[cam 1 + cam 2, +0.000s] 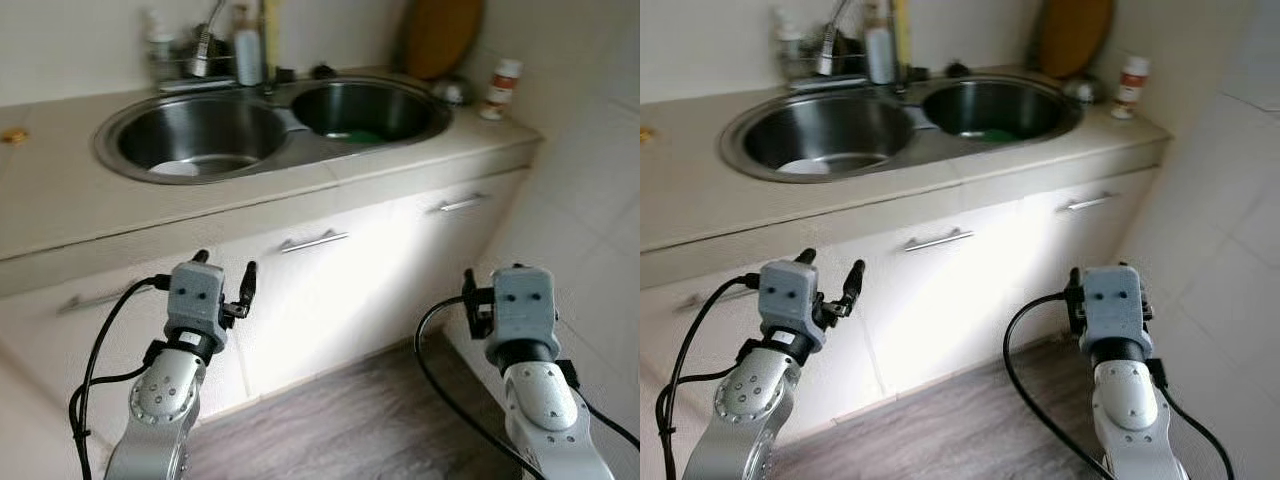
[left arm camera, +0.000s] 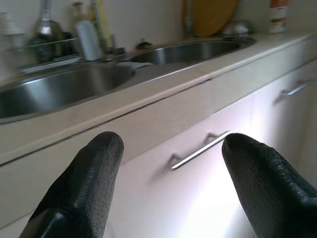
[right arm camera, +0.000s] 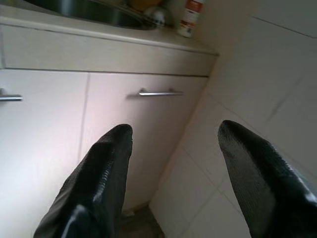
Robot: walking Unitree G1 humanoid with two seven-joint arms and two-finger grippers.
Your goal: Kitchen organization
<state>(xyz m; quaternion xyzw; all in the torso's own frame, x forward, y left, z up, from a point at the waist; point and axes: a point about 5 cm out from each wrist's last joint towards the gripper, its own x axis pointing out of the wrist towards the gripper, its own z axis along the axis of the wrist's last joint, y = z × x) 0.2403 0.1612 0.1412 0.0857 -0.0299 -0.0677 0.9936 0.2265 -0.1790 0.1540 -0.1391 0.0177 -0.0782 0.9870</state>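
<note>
Biggest risk, imo: both grippers sit in front of the counter (image 1: 60, 200), above its edge, facing the cabinet doors. If the robot lowers them w/o backing off, the left gripper (image 1: 224, 279) could knock the counter lip or snag on the handle (image 1: 313, 241) below it. The right gripper (image 3: 171, 163) is near the tiled wall (image 1: 590, 240) at the counter's end, so a swing outward could scrape the tiles. Loose black cables (image 1: 95, 370) loop off both wrists and could catch on a handle.

Second risk: nothing is picked yet, and the task is vague. Things to sort are all up top: bottle (image 1: 500, 88) at the far right corner of the counter, board (image 1: 440, 35) leaning on the back wall, soap bottles by the tap (image 1: 205, 40), a pale dish in the left basin (image 1: 200, 135), sth green in the right basin (image 1: 365, 110). Reaching the back row over the sink means a long stretch, so a tip-over of the upright bottles looks likely.

Pose: left arm raised in front of the chest, forearm angled up, fingers (image 2: 84, 183) spread apart, nothing between them, aimed at the middle door. Right arm mirrors it, fingers (image 3: 104, 173) likewise parted and empty, aimed at the right door and its handle (image 3: 159, 92). Neither touches anything.
</note>
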